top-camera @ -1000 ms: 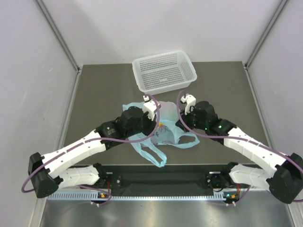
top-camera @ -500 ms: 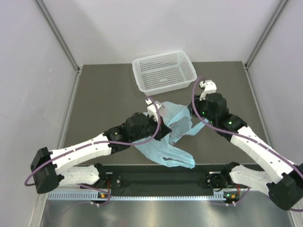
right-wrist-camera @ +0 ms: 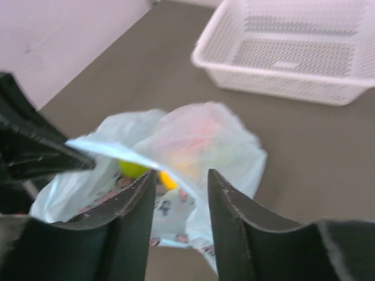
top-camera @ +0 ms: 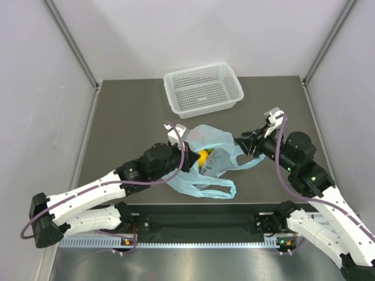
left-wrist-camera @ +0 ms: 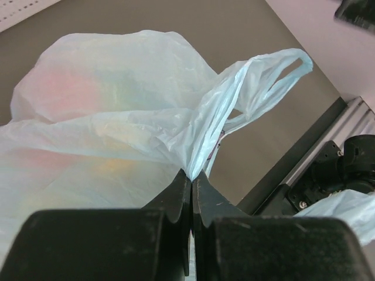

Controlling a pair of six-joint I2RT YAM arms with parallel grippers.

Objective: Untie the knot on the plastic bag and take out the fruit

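Near edge: I see a black base rail (top-camera: 199, 223) running along the bench's near edge, with both arms rising from it.
Left gripper (left-wrist-camera: 191, 174): its fingers are pressed together on a pinch of thin film from the plastic bag (top-camera: 214, 146), a little toward the near edge from the bench centre.
Plastic bag: light blue and crinkled, it sits at about the centre of the bench, between the two grippers. One loop handle (left-wrist-camera: 261, 73) stands out loose from it.
Fruit (top-camera: 203, 157): a yellow-orange one shows at the bag's mouth, just beside the left gripper. On my wrist views, pink and green tints glow through the film.
Right gripper (right-wrist-camera: 181, 174): its fingers are apart with no film between the pads that I can make out. It hangs at the bag's right side, toward the right edge.
Bench (top-camera: 129, 117): the surface is matt dark grey-brown.
Basket (top-camera: 202, 89): white and perforated, it sits at the middle of the far edge, apart from the bag.
Room: pale plain walls close off the left, right and far edges, and a metal post rises from each far corner.
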